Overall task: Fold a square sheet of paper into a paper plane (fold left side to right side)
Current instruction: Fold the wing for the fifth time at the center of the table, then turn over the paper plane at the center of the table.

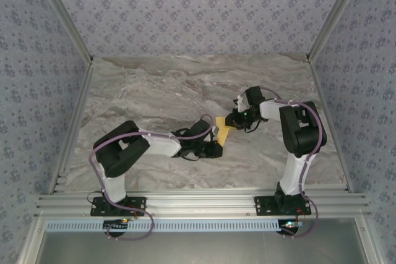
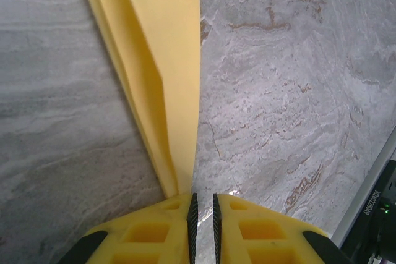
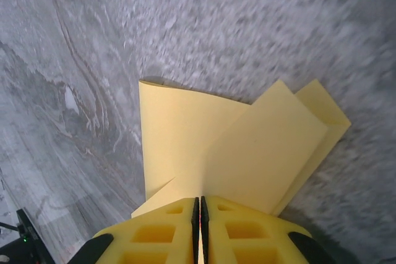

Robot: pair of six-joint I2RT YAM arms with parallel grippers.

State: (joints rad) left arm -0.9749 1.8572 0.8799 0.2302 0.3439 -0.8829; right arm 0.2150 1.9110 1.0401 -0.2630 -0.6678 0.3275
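While right jaws are just over square sheet of paper, left jaws near-closed at its edge (grip unclear).

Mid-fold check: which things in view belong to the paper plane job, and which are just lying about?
Job:
- folded yellow paper, lying on the table between the arms
- left gripper, at the paper's narrow end
- right gripper, over its other end

Not the job:
- marble table
- aluminium rails
- patterned walls
No loose items lie about.

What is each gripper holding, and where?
Right fingers hold nothing, just over the folded yellow paper. Its narrow end reaches the left fingers; grip there unclear.
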